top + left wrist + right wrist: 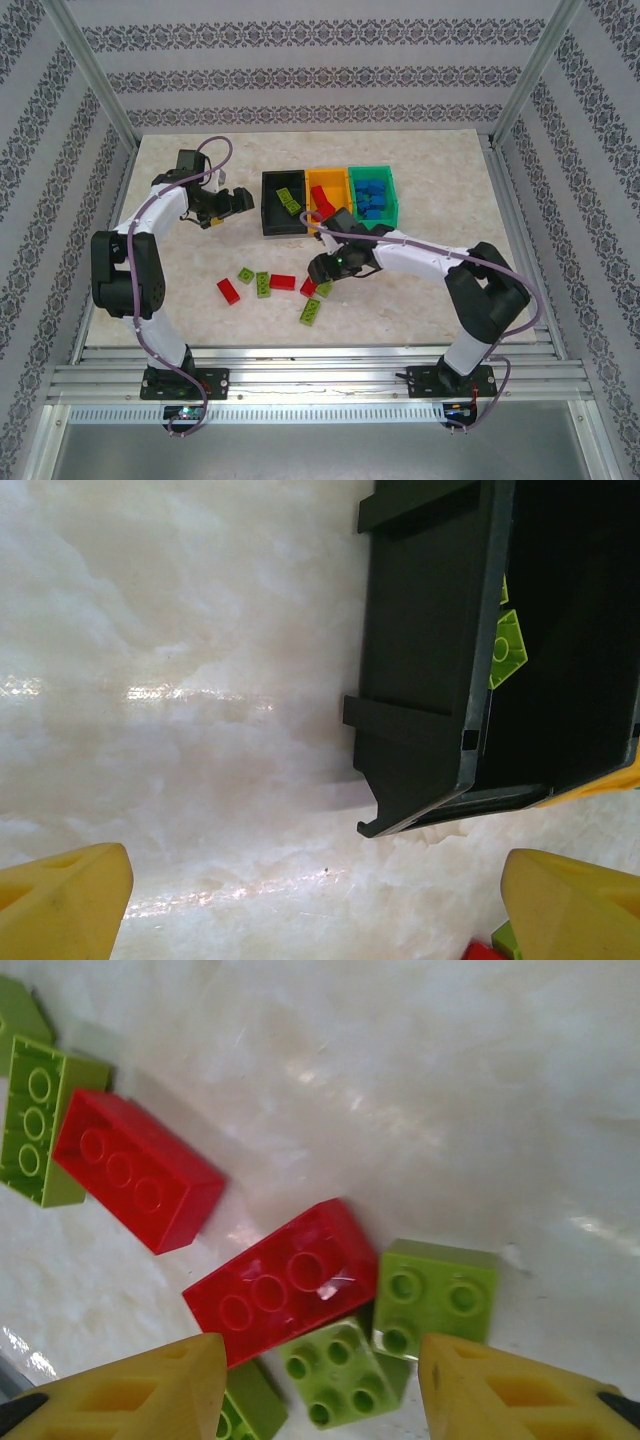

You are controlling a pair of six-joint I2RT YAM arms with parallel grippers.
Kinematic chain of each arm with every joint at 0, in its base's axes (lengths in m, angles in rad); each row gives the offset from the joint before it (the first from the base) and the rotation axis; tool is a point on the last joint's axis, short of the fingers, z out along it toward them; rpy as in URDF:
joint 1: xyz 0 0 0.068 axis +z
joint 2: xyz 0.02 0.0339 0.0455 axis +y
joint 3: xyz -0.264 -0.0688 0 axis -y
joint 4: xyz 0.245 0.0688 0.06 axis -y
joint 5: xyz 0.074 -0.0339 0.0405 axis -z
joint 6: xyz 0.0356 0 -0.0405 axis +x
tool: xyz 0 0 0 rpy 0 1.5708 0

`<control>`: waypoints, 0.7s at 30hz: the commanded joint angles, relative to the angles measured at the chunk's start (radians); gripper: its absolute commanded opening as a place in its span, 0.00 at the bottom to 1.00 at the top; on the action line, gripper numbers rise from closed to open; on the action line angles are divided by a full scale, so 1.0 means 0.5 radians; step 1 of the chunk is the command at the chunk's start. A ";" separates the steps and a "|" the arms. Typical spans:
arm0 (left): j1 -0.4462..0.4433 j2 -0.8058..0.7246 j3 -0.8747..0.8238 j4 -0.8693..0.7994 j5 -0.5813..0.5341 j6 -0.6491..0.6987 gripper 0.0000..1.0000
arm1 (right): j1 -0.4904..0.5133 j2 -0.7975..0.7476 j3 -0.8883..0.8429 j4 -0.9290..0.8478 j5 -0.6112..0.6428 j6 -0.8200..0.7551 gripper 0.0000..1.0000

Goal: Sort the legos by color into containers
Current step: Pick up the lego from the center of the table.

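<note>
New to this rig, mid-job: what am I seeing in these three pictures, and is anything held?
Two robot arms share a table. The overhead picture shows the left arm and right arm; the other two pictures come from wrist cameras, whose yellow tips are the jaws. Three joined bins: the black bin holds lime bricks, the orange-yellow bin red bricks, the green bin blue bricks. Loose bricks lie nearby. The left jaws and right jaws are open, empty; the right ones hang over a red brick.
</note>
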 commanded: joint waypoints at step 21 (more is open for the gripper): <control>0.029 -0.012 0.044 -0.009 0.050 -0.004 0.95 | 0.038 0.075 0.016 -0.140 0.494 0.110 0.55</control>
